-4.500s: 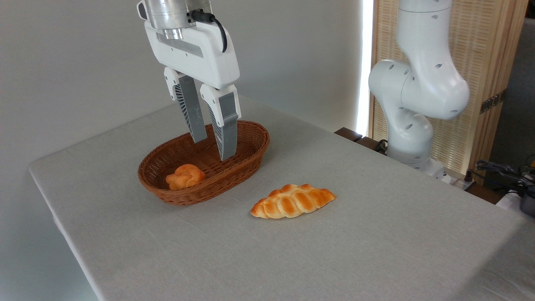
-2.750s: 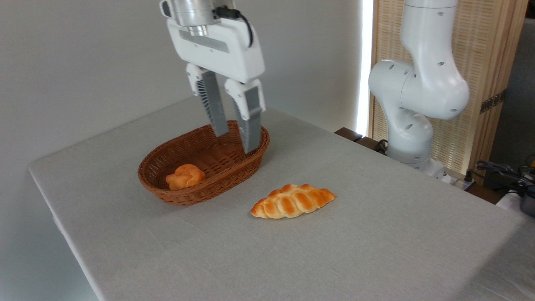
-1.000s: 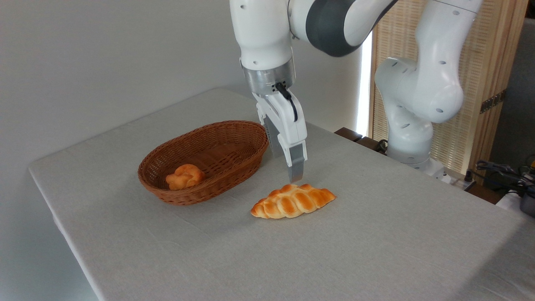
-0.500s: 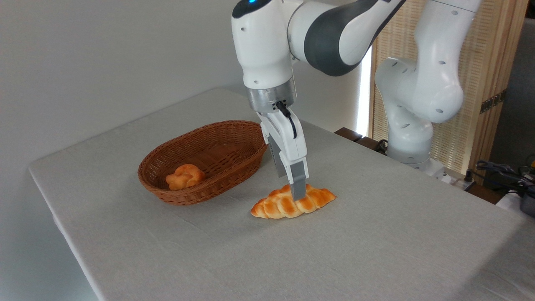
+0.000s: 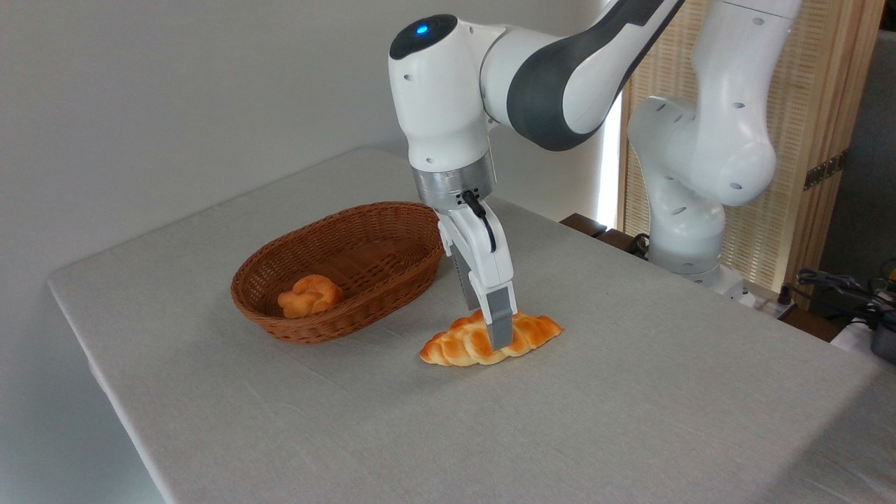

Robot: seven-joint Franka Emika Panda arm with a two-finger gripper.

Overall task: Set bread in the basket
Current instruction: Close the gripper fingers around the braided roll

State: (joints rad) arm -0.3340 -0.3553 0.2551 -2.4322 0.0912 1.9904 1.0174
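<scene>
Bread (image 5: 483,337) is the business here, and your claw (image 5: 498,334) is down astride the middle of the loaf, near finger in front of it and the other behind, but it is not pinching yet. The loaf lies flat on the desk (image 5: 630,392), just right of the basket (image 5: 336,273), which holds a small knotted bun (image 5: 310,295) at its near end. Your claw is still open: finish lowering, close on the loaf, lift above the rim, and carry left to the open far half.
</scene>
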